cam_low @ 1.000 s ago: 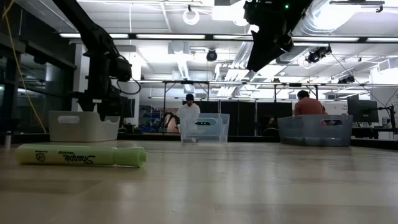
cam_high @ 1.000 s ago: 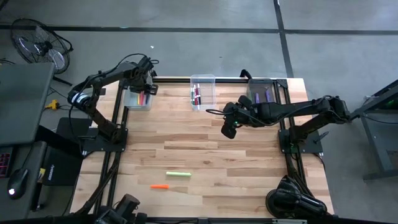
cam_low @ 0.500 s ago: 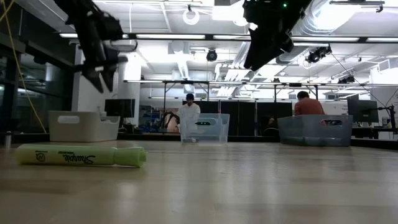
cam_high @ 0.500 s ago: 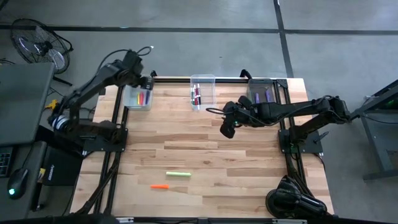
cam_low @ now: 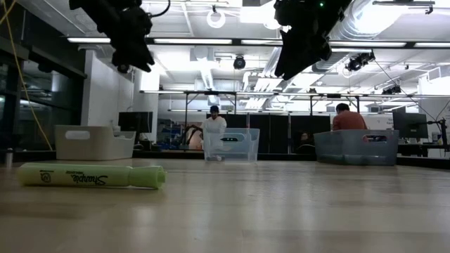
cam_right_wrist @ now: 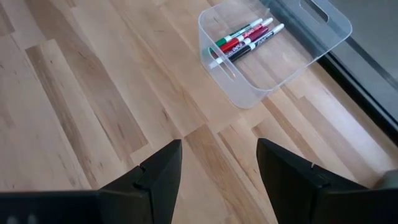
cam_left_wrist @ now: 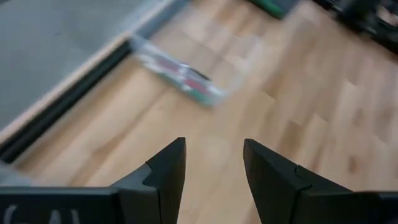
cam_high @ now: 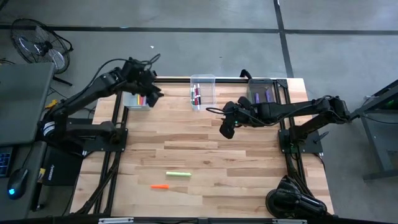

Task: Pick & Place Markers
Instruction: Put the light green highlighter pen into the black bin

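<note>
Both the left gripper and the right gripper are held released, empty, above the table; a green highlighter is seen lying there.

A light green marker lies flat near the counter's front, capped, an orange marker just beside it. Red, green and black-and-white markers lie side by side in the middle bin; purple markers lie in the right bin.

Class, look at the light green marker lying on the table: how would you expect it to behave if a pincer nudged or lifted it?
The light green marker lies on its side and looks round, so a sideways nudge would probably roll it. Its straight barrel suggests it stays stiff when lifted. The smooth casing could slip in a loose grip.
</note>
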Available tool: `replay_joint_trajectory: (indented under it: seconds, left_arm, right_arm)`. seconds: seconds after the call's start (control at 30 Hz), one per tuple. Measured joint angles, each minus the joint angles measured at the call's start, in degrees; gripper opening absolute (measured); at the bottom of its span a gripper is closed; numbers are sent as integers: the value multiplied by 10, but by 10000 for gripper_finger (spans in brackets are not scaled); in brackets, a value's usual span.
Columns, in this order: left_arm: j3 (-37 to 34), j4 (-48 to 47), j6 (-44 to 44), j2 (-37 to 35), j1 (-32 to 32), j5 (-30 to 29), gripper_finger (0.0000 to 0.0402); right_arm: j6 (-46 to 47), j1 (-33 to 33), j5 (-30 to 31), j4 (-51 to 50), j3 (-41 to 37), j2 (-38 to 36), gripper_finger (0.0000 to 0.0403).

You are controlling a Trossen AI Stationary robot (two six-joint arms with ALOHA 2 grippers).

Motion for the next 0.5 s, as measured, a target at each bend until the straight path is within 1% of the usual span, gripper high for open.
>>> replay_joint_trajectory:
  seconds: [0.17,0.3,0.4,0.5]
  left_arm:
    - [0,-1,-2,0,-64,22,159]
    - [0,-1,-6,0,-124,27,159]
    - [0,-2,-24,0,-173,12,159]
    - [0,-2,-34,0,-223,-13,159]
  right_arm:
    - [7,0,-12,2,0,0,197]
    - [7,2,-20,2,0,0,197]
    - [7,2,-37,5,0,0,197]
    - [7,2,-40,5,0,0,197]
